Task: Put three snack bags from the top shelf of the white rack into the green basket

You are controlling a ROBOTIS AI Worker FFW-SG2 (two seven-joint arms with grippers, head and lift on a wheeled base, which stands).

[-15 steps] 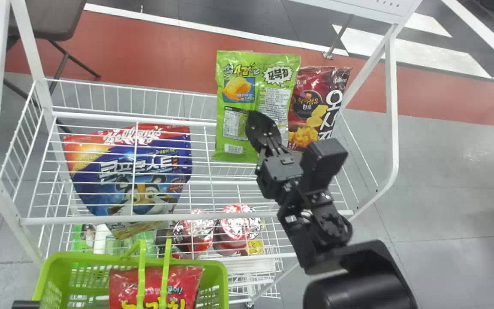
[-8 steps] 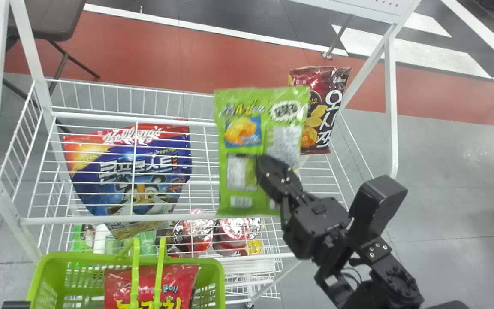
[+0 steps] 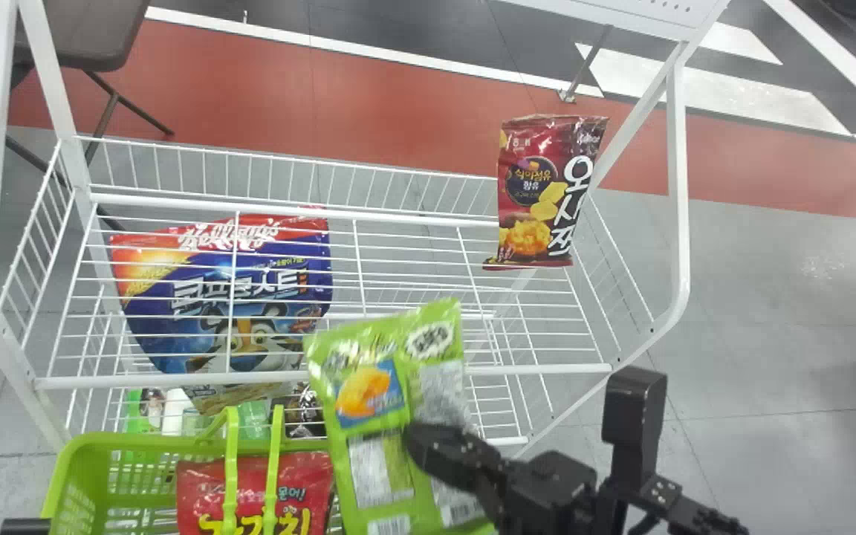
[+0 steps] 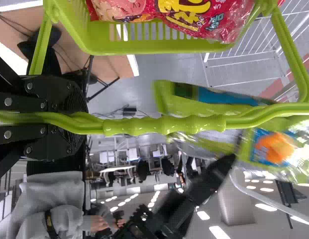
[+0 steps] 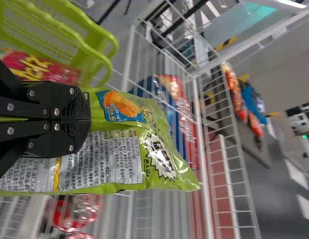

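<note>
**Holding a Green Bag by the Basket, Aiming for a Clean Drop**

Gripping the green snack bag with the right gripper, fingers pinched together on film, leaving the printed end jutting out beyond. Holding it just beside the green basket, in front of the white rack. Probably working on bag two, judging by the red snack bag already lying inside.

Doing this well likely meaning: swinging wide of the upright handle bars, lifting the lower end over the rim, aiming for the space beside the red snack bag, and opening up only once well inside. Risking a snag on the handles otherwise.

Getting from the head view the next target too, the dark red snack bag at the right end of the top shelf. Learning from the left wrist view about the left gripper, clamping closed around a handle. Reading from the right wrist view the pinch itself, seemingly secure.
</note>
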